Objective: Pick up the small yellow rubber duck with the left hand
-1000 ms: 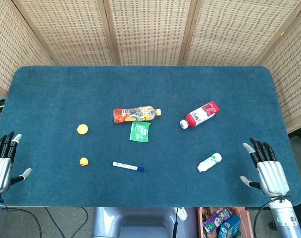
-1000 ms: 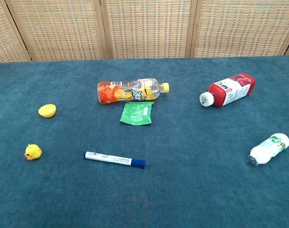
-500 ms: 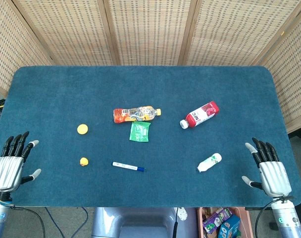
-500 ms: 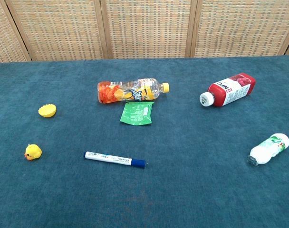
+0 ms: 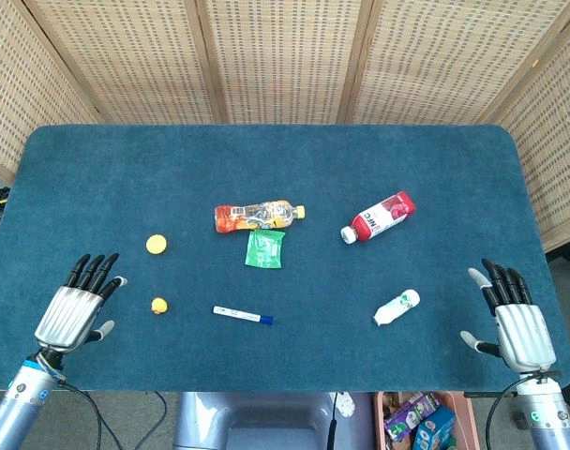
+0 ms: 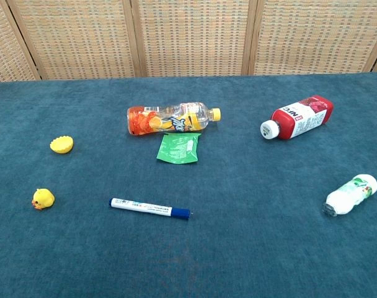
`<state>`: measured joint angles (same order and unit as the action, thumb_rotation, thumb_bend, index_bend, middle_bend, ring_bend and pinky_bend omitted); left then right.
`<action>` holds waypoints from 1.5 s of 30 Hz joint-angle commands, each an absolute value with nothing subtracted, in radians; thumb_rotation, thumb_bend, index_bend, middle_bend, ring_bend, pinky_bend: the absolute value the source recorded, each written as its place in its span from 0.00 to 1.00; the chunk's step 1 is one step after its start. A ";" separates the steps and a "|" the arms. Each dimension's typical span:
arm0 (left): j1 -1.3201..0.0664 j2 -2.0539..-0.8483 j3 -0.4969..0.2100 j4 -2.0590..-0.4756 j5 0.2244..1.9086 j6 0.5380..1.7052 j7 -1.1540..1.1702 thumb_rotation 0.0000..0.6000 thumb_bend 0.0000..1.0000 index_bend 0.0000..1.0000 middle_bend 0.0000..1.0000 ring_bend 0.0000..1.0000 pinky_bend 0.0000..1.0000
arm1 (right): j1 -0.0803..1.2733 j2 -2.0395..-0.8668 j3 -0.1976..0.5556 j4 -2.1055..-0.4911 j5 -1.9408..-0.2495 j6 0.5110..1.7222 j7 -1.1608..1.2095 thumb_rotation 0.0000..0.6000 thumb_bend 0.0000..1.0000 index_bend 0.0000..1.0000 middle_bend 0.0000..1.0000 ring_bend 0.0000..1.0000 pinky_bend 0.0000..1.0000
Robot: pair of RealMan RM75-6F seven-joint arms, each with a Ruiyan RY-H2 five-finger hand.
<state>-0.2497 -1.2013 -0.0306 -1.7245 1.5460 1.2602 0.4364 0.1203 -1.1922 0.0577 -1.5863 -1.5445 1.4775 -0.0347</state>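
Observation:
The small yellow rubber duck sits on the blue table at the front left, upright, with nothing touching it. In the head view my left hand hovers over the table's front left part, a little to the left of the duck, fingers spread and empty. A sliver at the chest view's left edge may be its fingertips. My right hand stays at the front right edge, fingers apart, holding nothing; the chest view does not show it.
A yellow cap lies just behind the duck. A marker pen lies to the duck's right. Further back are an orange drink bottle, a green packet and a red bottle. A small white bottle lies front right.
My left hand has moved from the table's left edge inward to the right, closing on the duck. The right hand has barely moved. The objects have not moved.

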 commanded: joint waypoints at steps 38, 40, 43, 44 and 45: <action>-0.441 -1.403 -0.061 -1.571 1.274 1.018 0.638 1.00 0.23 0.41 0.00 0.00 0.00 | 0.116 -1.183 0.071 -1.571 -1.530 1.485 0.025 1.00 0.03 0.01 0.00 0.00 0.00; -0.448 -1.411 -0.057 -1.566 1.267 1.013 0.645 1.00 0.23 0.41 0.00 0.00 0.00 | 0.116 -1.183 0.072 -1.570 -1.529 1.485 0.026 1.00 0.03 0.01 0.00 0.00 0.00; -0.456 -1.422 -0.055 -1.559 1.254 1.012 0.653 1.00 0.23 0.41 0.00 0.00 0.00 | 0.116 -1.183 0.072 -1.570 -1.530 1.486 0.025 1.00 0.03 0.01 0.00 0.00 0.00; -0.458 -1.424 -0.053 -1.558 1.249 1.013 0.656 1.00 0.23 0.41 0.00 0.00 0.00 | 0.116 -1.183 0.072 -1.570 -1.530 1.486 0.026 1.00 0.03 0.01 0.00 0.00 0.00; -0.460 -1.425 -0.053 -1.557 1.247 1.013 0.657 1.00 0.24 0.41 0.00 0.00 0.00 | 0.116 -1.183 0.072 -1.569 -1.530 1.486 0.026 1.00 0.03 0.01 0.00 0.00 0.00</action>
